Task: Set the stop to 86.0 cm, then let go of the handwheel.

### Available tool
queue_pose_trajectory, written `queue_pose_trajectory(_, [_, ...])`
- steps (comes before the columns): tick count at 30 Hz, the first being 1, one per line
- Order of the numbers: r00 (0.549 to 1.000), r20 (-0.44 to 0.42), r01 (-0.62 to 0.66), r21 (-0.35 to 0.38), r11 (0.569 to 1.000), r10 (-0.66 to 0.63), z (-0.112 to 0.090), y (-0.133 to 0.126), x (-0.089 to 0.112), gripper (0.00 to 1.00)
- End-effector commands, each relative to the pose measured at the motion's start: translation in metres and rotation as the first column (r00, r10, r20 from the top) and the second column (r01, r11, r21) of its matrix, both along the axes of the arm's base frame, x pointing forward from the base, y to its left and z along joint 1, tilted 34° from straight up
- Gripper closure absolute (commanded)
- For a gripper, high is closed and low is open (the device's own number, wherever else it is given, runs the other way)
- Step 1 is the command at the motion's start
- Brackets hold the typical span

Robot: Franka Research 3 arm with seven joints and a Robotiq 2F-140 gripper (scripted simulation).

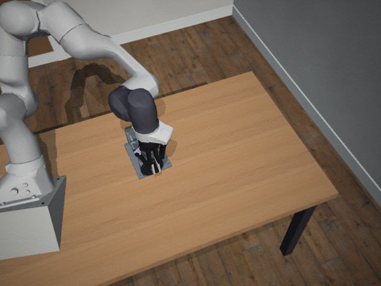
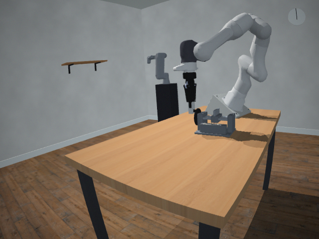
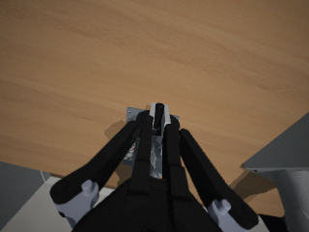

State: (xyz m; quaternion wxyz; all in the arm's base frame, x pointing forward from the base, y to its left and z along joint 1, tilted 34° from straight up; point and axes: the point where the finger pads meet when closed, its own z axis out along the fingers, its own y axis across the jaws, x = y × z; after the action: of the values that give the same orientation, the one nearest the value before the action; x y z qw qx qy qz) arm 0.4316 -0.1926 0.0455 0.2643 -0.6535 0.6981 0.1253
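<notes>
A small grey stop fixture [image 2: 215, 124] on a grey baseplate [image 1: 145, 154] stands on the wooden table near the robot base. Its black handwheel [image 2: 197, 116] sits at the end of the fixture that is lower in the top view. My gripper [image 2: 191, 110] hangs straight down over that end and is shut on the handwheel's crank handle [image 3: 158, 115], which shows as a dark pin between the two pale fingertips in the wrist view. In the top view the gripper [image 1: 155, 168] covers most of the fixture. The stop's scale reading is too small to read.
The robot's grey pedestal [image 1: 29, 215] stands at the table's left end, close behind the fixture. A second small arm on a black column [image 2: 166, 100] stands on the floor beyond the table. A wall shelf [image 2: 84, 62] hangs far off.
</notes>
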Motion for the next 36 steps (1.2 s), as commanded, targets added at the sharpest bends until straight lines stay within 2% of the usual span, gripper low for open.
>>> queue_pose_trajectory(1, [1.0,-0.005,0.006,0.0,1.0,-0.006,-0.002,0.001,0.009,0.96])
queue_pose_trajectory(13, [1.0,-0.005,0.006,0.0,1.0,-0.006,-0.011,0.007,0.028,0.96])
queue_pose_trajectory(21, [1.0,-0.005,0.006,0.0,1.0,-0.006,-0.027,0.017,0.037,0.96])
queue_pose_trajectory(28, [1.0,-0.005,0.006,0.0,1.0,-0.006,-0.048,0.03,0.031,0.96])
queue_pose_trajectory(36, [1.0,-0.005,0.006,0.0,1.0,-0.006,-0.056,0.035,0.021,0.96])
